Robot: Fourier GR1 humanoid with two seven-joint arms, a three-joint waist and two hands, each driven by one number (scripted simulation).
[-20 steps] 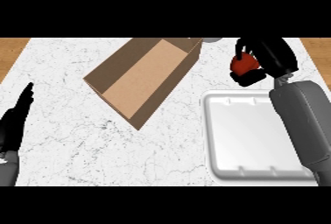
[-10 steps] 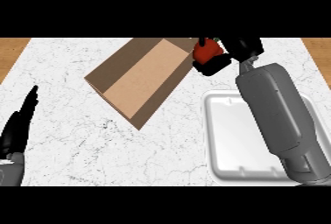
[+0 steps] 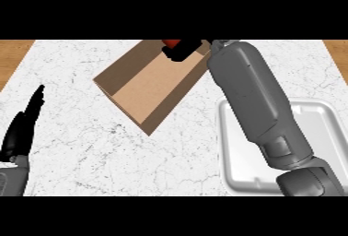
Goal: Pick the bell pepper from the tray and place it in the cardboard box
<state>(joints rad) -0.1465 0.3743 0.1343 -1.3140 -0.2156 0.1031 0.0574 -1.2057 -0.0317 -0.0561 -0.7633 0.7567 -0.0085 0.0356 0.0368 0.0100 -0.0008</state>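
Head view: bell pepper [image 3: 172, 43], red, mostly hidden, grasped by right robot hand [image 3: 183, 50] above cardboard box [image 3: 153, 85] far edge. Tray [image 3: 319, 113] near tabletop [image 3: 88, 138] right edge. Left robot hand [image 3: 24, 126] straight-fingered, lower left.

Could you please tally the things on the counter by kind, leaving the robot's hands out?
bell pepper: 1
cardboard box: 1
tray: 1
Total: 3
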